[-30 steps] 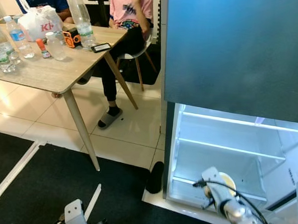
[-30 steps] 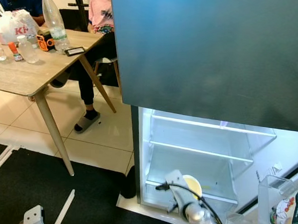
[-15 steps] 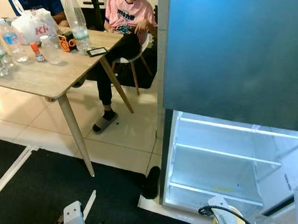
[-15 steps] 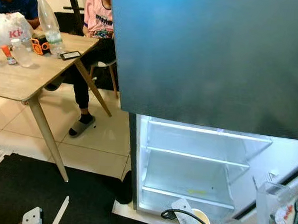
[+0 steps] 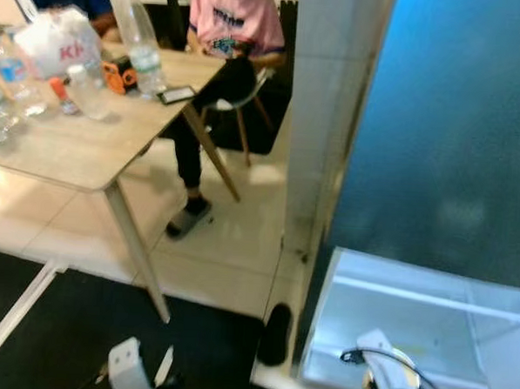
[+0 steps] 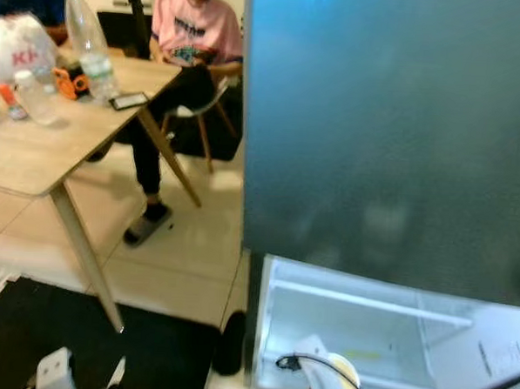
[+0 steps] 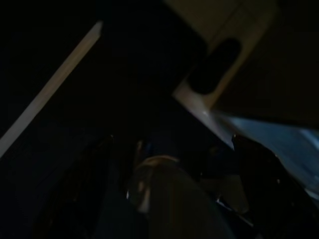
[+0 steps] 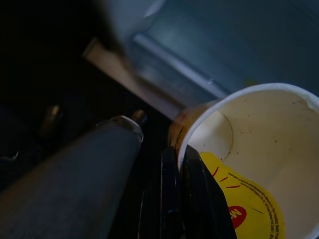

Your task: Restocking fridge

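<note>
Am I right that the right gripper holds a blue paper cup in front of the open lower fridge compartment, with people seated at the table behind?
Not quite: the cup is white with a yellow label inside, not blue, as the right wrist view shows. The right gripper does pinch its rim before the open fridge compartment, with people at the table.

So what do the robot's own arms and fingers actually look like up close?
The right arm is silver metal with a pale block near the wrist and a thin black cable looping over it. Its fingers are long, flat and black. The left arm shows a pale grey block.
</note>
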